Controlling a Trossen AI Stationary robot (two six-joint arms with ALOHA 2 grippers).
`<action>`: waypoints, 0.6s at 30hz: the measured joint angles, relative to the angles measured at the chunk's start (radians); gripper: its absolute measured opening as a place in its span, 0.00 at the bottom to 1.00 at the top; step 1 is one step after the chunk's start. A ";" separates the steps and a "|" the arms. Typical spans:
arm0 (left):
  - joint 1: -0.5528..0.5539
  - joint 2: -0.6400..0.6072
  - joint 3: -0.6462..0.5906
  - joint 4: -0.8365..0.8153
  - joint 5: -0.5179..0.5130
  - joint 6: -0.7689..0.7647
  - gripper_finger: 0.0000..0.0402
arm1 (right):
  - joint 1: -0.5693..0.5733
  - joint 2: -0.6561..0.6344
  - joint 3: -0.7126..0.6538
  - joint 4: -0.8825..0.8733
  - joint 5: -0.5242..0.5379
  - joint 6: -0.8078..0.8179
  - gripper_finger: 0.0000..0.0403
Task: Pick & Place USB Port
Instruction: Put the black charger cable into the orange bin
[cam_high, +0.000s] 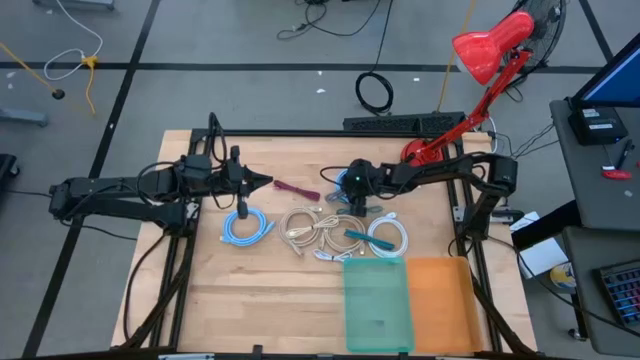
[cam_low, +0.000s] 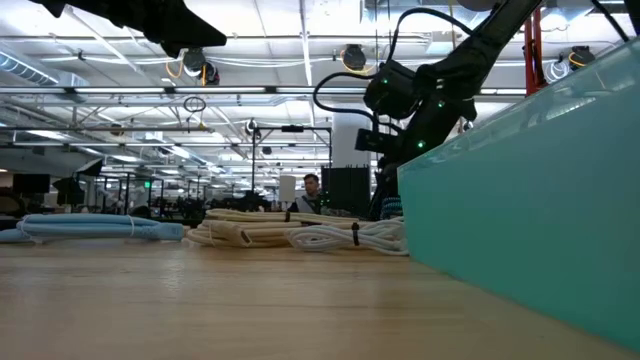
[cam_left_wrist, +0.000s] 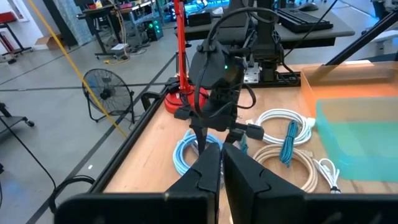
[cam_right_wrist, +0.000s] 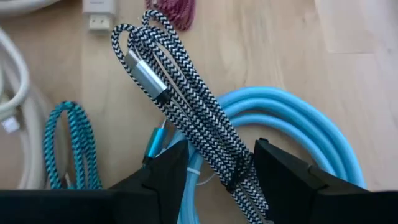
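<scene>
A black-and-white braided cable (cam_right_wrist: 186, 99) with a silver USB plug (cam_right_wrist: 146, 78) lies folded in a bundle, its lower part across a light blue coil (cam_right_wrist: 298, 124). My right gripper (cam_right_wrist: 221, 149) is open and slants down over it near the table's far middle (cam_high: 357, 200), one finger on each side of the bundle. Whether a finger touches the bundle I cannot tell. My left gripper (cam_high: 265, 183) is shut and empty, held above the table to the left of the cables (cam_left_wrist: 222, 162).
Around the bundle lie a teal braided cable (cam_right_wrist: 62, 143), a maroon cable (cam_high: 297, 190), beige coils (cam_high: 305, 225), a white coil (cam_high: 385, 235) and another light blue coil (cam_high: 245, 227). A green bin (cam_high: 378, 300) and an orange bin (cam_high: 438, 290) stand at the near right. A red lamp (cam_high: 480, 60) stands at the far right.
</scene>
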 joint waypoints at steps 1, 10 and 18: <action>0.000 0.000 0.000 0.000 0.000 0.000 0.06 | 0.000 0.000 0.000 -0.001 0.011 0.002 0.42; 0.000 0.000 0.000 -0.001 0.003 -0.003 0.06 | 0.000 0.000 -0.001 -0.011 0.025 0.008 0.23; 0.000 0.000 0.000 -0.002 0.003 -0.007 0.06 | 0.000 0.001 -0.003 -0.016 0.027 0.008 0.04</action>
